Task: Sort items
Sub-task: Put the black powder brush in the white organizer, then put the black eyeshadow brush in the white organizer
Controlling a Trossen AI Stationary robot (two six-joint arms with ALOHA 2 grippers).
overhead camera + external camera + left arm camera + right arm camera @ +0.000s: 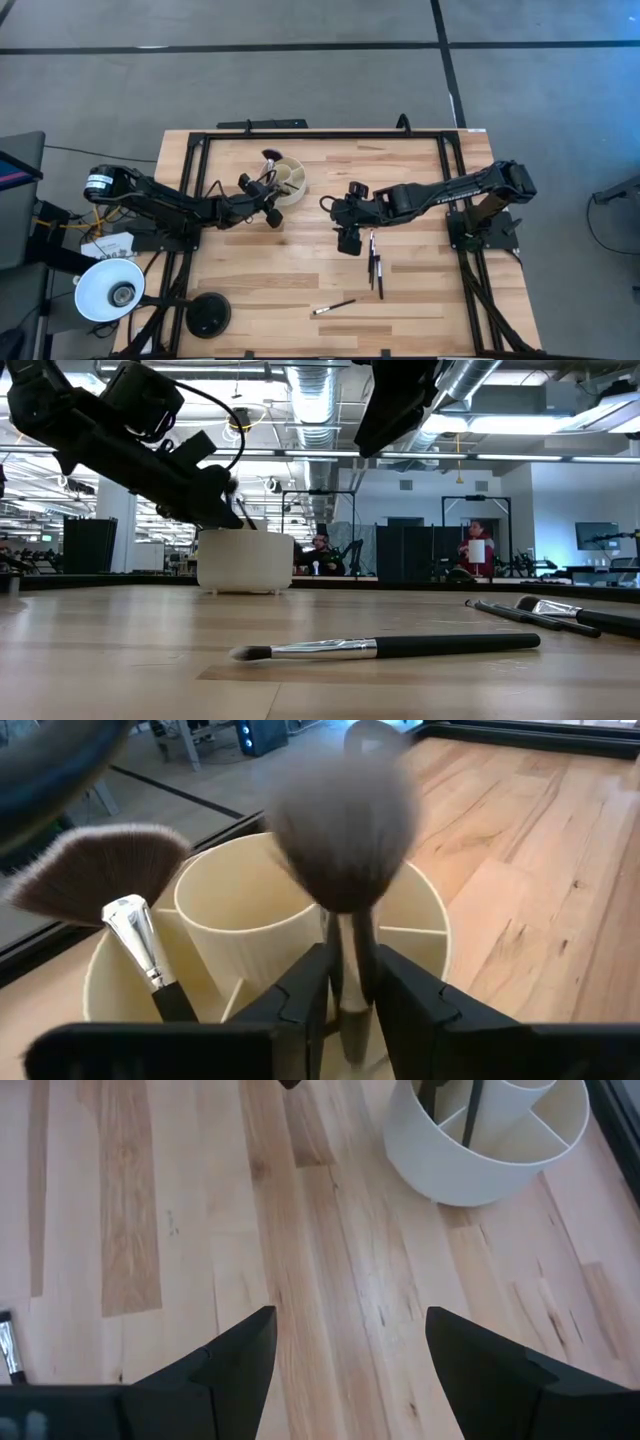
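The round cream divided cup [291,180] stands near the table's far edge. A fan brush [118,892] with a silvery ferrule stands in one of its outer compartments. My left gripper [266,193] is at the cup's near left side, shut on a brush with a fluffy dark head [345,830] that hovers over the cup [240,890]. My right gripper [349,236] hangs open over bare wood at the table's middle, touching nothing. A few thin dark brushes [375,266] lie just near of it, and one more brush [333,307] lies closer to the near edge. My left gripper pinches the fluffy brush by its handle [347,955], just behind the head, between its two fingers [300,1000]. The brush stands upright across the fingers, its head up above them and its handle down toward the cup. It is lifted clear of the table; its rear end is hidden by the fingers.
A black frame [320,134] runs along the table's far and side edges. A white lamp [110,289] and a black round base [209,316] sit at the near left corner. Bare wood [330,1260] stretches between the cup and the loose brushes. People show in the room beyond.
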